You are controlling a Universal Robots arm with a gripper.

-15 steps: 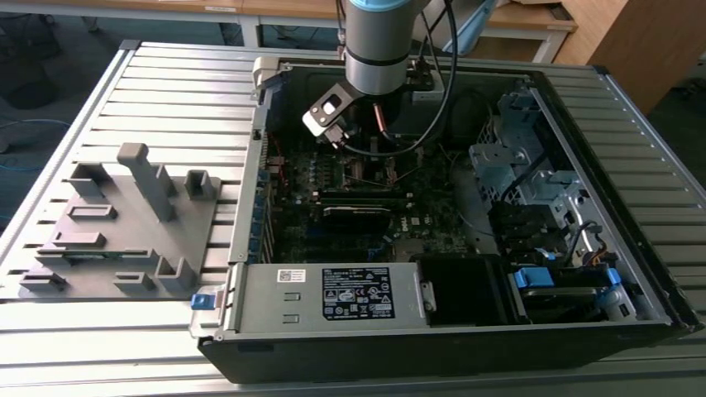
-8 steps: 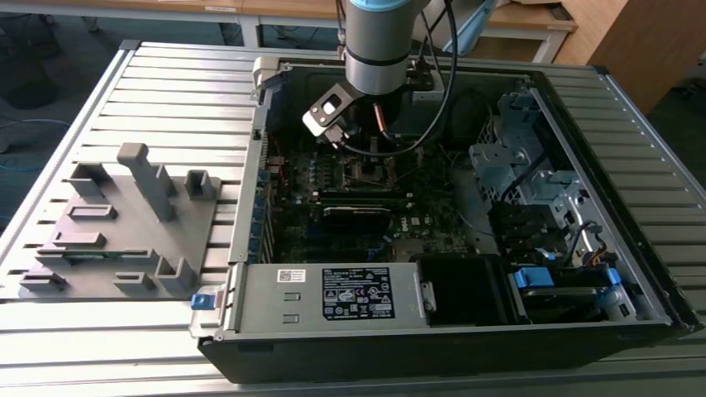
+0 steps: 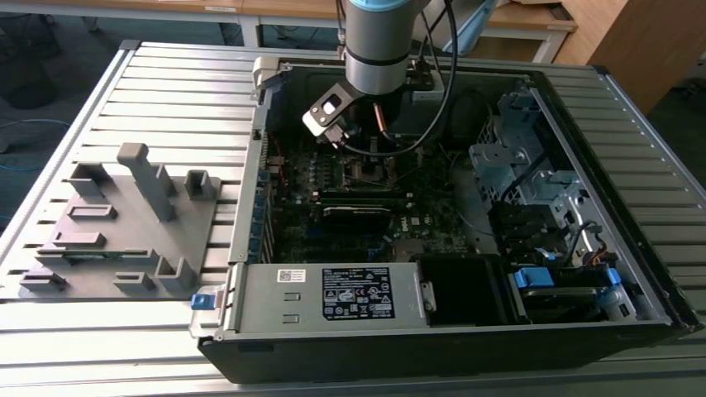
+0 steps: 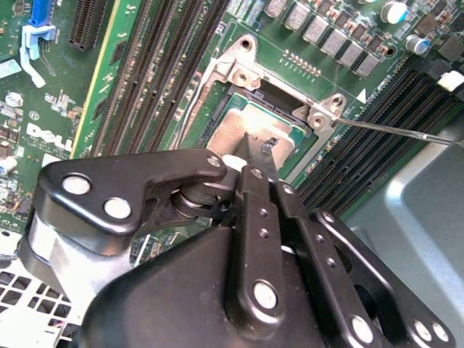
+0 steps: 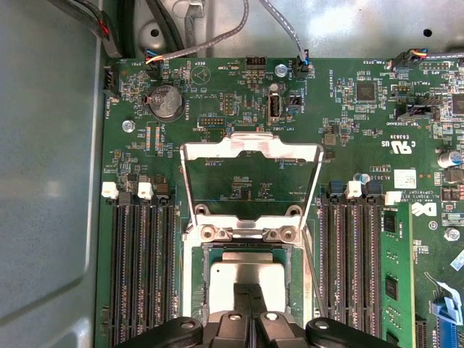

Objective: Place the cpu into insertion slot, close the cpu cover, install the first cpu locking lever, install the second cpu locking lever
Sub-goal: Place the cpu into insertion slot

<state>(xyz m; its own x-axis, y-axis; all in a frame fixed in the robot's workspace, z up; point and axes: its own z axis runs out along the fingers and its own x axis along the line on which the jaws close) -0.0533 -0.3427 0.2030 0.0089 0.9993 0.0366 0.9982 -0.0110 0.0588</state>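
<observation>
**A:** what's the gripper [image 5: 250, 291] doing? can't see from my side

**B:** I'm standing right by it. The fingers are pinched together and not gripping anything I can see, with the tips over the middle of the cpu [image 5: 230, 270]. Can't tell if they're touching it or just above it. My guess is that closed fingers make one narrow nose, which is handy in that tight spot.

**A:** and the chip?

**B:** It's lying flat in the insertion slot [image 5: 193, 270] and looks seated. The cpu cover [image 5: 250, 148] is tipped up on its hinge, which is why the chip is open from above. One locking lever [image 4: 399, 130], a thin wire rod, is swung out free beside the socket. I reckon the cover couldn't stand up otherwise.

**A:** surroundings?

**B:** Memory strips [image 5: 141, 268] flank the socket on both sides. In the exterior view the arm [image 3: 381, 41] drops in from twelve o'clock into the open computer case [image 3: 441, 356]. A grey fixture plate [image 3: 121, 240] sits at nine o'clock of the case, well apart.
</observation>
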